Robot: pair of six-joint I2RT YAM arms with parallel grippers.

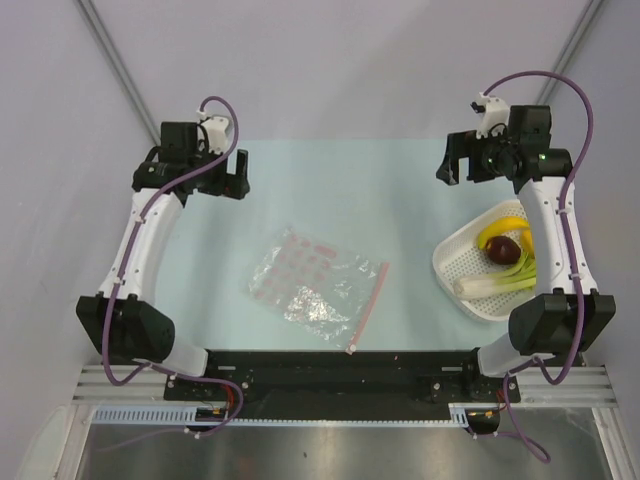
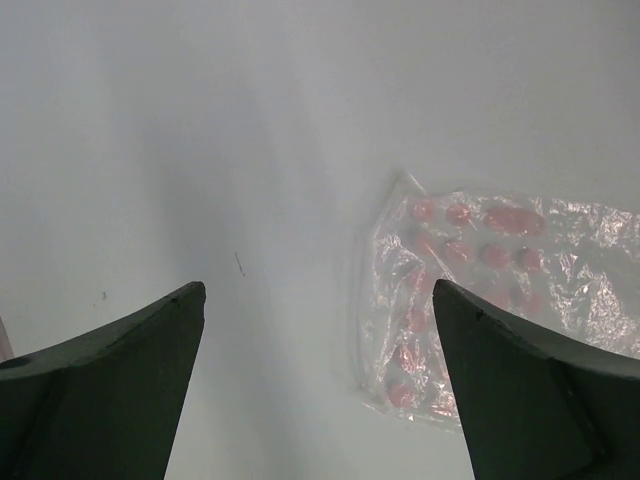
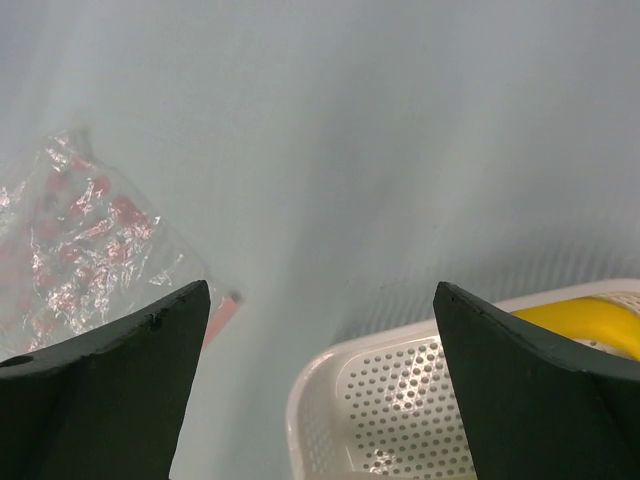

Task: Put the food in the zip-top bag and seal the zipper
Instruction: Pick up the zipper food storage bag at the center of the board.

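1. Fingers [image 2: 110,400] of the left gripper [image 2: 318,288] are held spread above the table [image 1: 330,190].
2. Fingers [image 3: 540,400] of the right gripper [image 3: 320,288] are likewise spread, raised near the white basket [image 1: 447,262].
3. The zip-top bag [image 1: 310,285] is laid flat mid-table, its zipper [image 1: 368,307] turned toward the basket.
4. The banana [image 1: 500,228], dark red fruit [image 1: 503,250] and leek [image 1: 495,282] are held in the basket.

Setting: robotics lab test cell. Evidence: my left arm [image 1: 145,235] and right arm [image 1: 560,230] bolted to a black mounting rail [image 1: 340,362] on aluminium extrusion [image 1: 590,378]. Plain grey enclosure walls [image 1: 330,60] with metal corner struts [image 1: 115,60]. Pale-green tabletop [image 1: 380,200]. Purple cabling [image 1: 575,110] looped along my arms.
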